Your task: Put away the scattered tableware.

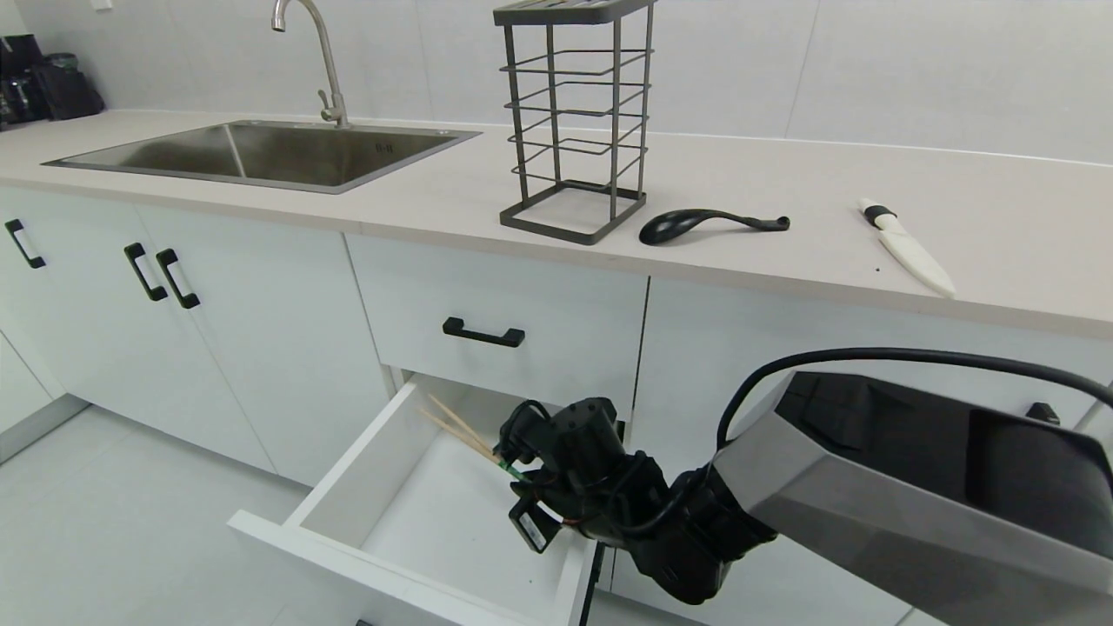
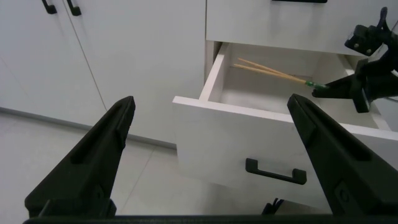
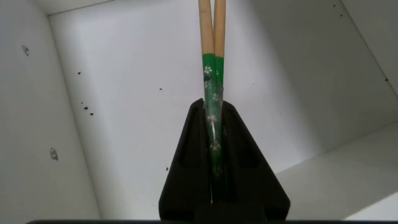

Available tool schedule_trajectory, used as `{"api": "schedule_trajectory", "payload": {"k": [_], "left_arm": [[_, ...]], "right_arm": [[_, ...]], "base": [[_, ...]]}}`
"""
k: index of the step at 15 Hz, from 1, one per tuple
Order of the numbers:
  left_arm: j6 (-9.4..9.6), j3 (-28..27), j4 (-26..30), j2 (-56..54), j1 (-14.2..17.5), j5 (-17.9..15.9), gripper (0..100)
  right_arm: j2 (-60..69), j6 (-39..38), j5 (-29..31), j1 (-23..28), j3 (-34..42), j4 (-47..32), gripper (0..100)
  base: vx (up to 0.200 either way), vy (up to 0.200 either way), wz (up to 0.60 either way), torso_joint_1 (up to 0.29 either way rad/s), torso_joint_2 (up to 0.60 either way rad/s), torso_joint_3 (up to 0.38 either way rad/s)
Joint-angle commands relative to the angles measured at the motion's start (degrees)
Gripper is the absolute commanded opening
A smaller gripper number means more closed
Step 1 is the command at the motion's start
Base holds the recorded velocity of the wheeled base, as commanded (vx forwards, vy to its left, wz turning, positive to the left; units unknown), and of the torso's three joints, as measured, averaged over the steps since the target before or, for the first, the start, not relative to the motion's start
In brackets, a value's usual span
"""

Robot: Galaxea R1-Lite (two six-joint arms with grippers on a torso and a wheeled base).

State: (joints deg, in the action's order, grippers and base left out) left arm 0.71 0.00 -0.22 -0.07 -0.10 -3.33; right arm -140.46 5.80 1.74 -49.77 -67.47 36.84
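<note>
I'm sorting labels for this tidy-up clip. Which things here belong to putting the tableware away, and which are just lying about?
Part of the job:
- chopsticks, held in the right gripper over the open drawer
- black spoon on the counter
- white knife on the counter

Just lying about:
- wire rack
- sink
- faucet

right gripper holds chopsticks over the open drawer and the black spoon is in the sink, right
No: the head view shows the black spoon on the countertop beside the wire rack. The right gripper does hold the chopsticks over the open drawer.
</note>
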Motion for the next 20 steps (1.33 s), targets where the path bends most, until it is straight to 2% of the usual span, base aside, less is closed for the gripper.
{"api": "schedule_trajectory", "payload": {"k": [1, 20], "left_arm": [[0.0, 0.0, 0.0, 0.1, 0.0, 0.0, 100], [0.0, 0.0, 0.0, 0.1, 0.0, 0.0, 100]], "right_arm": [[-1.6, 0.7, 0.2, -0.4, -2.0, 0.0, 0], [-6.9, 2.3, 0.2, -0.4, -5.9, 0.0, 0]], "base": [[0.0, 0.0, 0.0, 0.0, 0.0, 0.0], [0.0, 0.0, 0.0, 0.0, 0.0, 0.0]]}}
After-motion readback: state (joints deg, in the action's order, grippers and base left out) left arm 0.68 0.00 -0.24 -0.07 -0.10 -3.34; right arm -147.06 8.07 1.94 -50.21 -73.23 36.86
